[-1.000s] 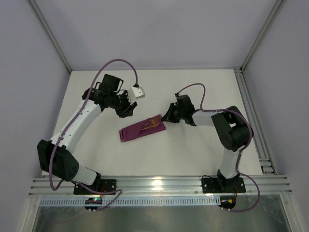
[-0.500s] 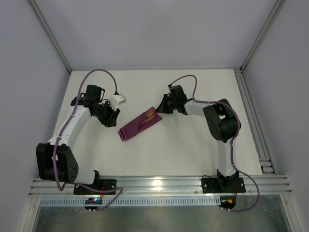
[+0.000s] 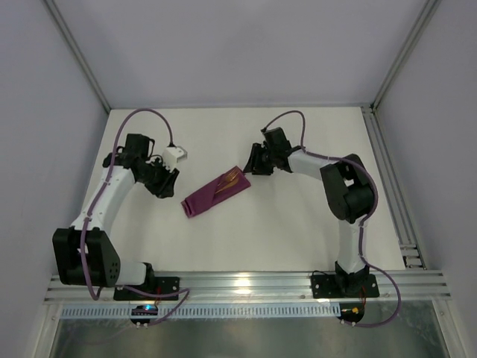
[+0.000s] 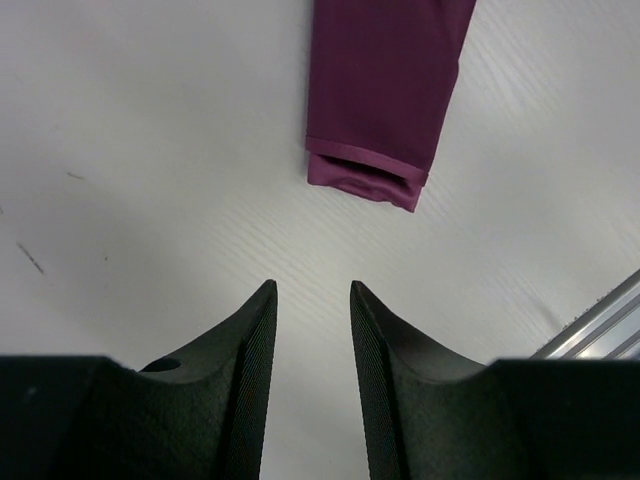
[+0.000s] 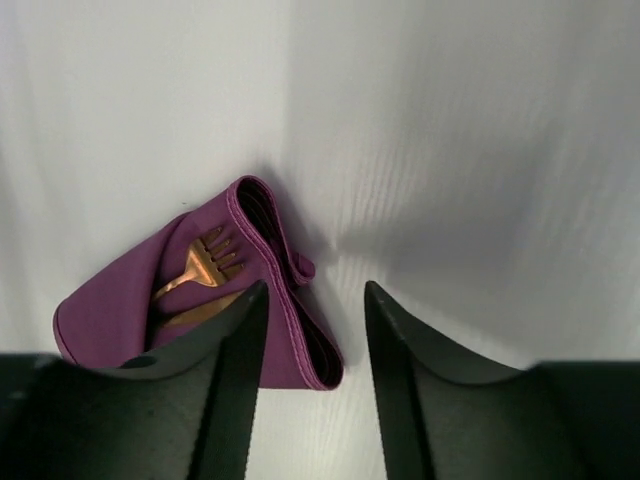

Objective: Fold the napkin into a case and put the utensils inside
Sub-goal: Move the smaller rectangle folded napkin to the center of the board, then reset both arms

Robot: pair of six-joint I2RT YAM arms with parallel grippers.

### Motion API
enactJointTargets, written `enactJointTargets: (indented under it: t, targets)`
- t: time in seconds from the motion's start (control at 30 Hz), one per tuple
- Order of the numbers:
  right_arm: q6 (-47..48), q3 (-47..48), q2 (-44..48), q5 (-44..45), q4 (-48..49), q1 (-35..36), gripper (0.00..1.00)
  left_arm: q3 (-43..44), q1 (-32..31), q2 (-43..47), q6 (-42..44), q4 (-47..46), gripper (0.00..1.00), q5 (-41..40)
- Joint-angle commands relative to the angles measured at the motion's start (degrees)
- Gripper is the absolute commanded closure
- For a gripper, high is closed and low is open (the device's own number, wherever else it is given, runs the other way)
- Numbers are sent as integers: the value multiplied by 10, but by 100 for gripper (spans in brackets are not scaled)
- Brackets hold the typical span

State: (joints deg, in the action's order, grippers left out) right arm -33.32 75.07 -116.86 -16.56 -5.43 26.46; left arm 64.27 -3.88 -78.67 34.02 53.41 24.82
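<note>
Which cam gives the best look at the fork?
Right wrist: the fork shows its tines clearly, lying in the open end of the case. Top external shows only a copper streak. Left wrist shows just the case, no fork.

White tabletop (image 3: 298, 231), matte and evenly lit. Pale grey walls (image 3: 223, 52) on the left, far and right sides. Aluminium rail (image 3: 246, 284) along the near edge, a slotted track (image 3: 391, 186) along the right edge. Metal frame posts (image 3: 78, 56) at the far corners.

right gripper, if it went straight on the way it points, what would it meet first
The right gripper would probably meet the maroon case first: its folded edge lies between the fingers, beside the copper fork. Height above the cloth is unclear.
</note>
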Motion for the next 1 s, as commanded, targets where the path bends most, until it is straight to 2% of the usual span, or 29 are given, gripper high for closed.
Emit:
enactJointTargets:
  t: [0.0, 0.03, 0.13, 0.17, 0.23, 0.3, 0.33, 0.57, 0.73, 0.97]
  targets:
    - [52, 39, 78, 59, -70, -32, 49, -8, 33, 23, -30, -15, 62, -37]
    - [56, 39, 105, 71, -88, -40, 28, -15, 36, 26, -33, -19, 58, -36]
    - [76, 32, 152, 123, -125, -74, 1, -27, 98, 38, -41, -24, 49, -28]
    - [91, 27, 184, 136, -135, -83, 1, -35, 110, 41, -42, -25, 46, -27]
    - [107, 21, 218, 173, -168, -106, 1, -46, 143, 51, -43, -30, 31, -28]
    - [128, -4, 276, 205, -182, -122, 1, -66, 178, 69, -43, -35, 28, -40]
    - [133, -17, 298, 225, -189, -139, 1, -73, 189, 76, -43, -44, 7, -42]
    - [137, -182, 500, 339, -201, -210, 1, -140, 296, 106, -28, -55, 1, -54]
    - [142, -252, 612, 358, -195, -211, 1, -190, 308, 121, -33, -78, 1, -86]
    - [133, -328, 690, 360, -170, -210, 1, -195, 308, 128, -41, -73, 1, -76]
